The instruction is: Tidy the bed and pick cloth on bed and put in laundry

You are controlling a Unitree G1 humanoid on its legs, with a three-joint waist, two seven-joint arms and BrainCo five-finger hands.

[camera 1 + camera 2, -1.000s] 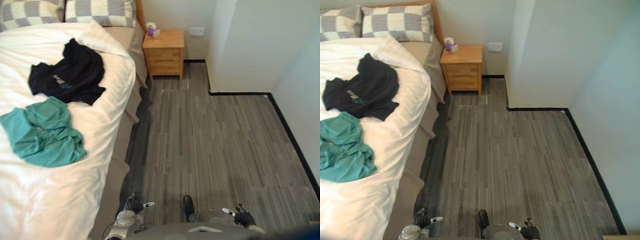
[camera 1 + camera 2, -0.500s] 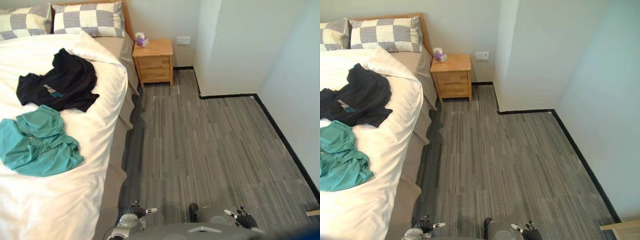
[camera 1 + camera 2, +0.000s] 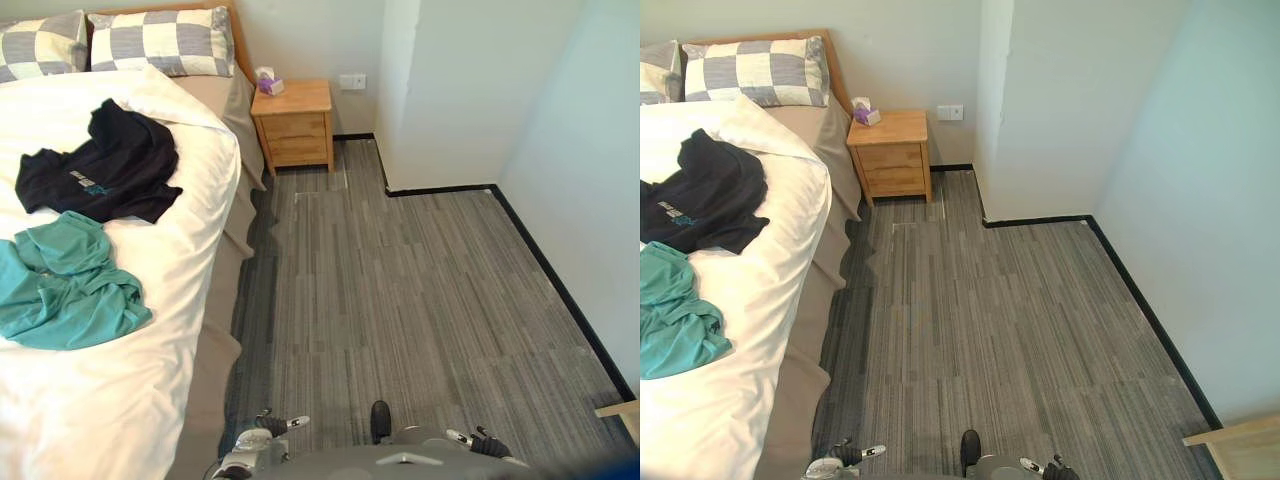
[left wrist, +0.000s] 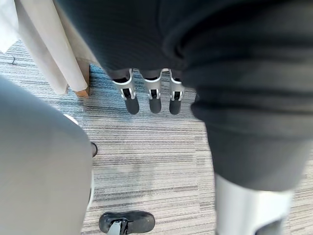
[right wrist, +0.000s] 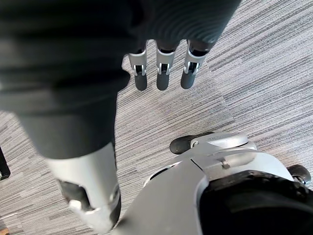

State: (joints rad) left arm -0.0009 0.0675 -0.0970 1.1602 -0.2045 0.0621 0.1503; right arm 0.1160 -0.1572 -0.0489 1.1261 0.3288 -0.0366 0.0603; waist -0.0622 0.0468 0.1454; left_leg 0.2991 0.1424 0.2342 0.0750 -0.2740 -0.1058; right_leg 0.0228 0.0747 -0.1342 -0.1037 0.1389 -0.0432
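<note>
On bed (image 3: 130,400), teal cloth (image 3: 65,285) unmoved; left robot hand (image 4: 155,98), right robot hand (image 5: 164,73) open, empty.

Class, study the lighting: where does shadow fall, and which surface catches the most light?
Left eye view: a dark shadow band lies on the floor along the bed; its white duvet is the brightest surface. Right wrist view: floor evenly lit, no glare.

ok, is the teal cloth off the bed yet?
No, the teal cloth lies on the bed, next to the black shirt.
</note>
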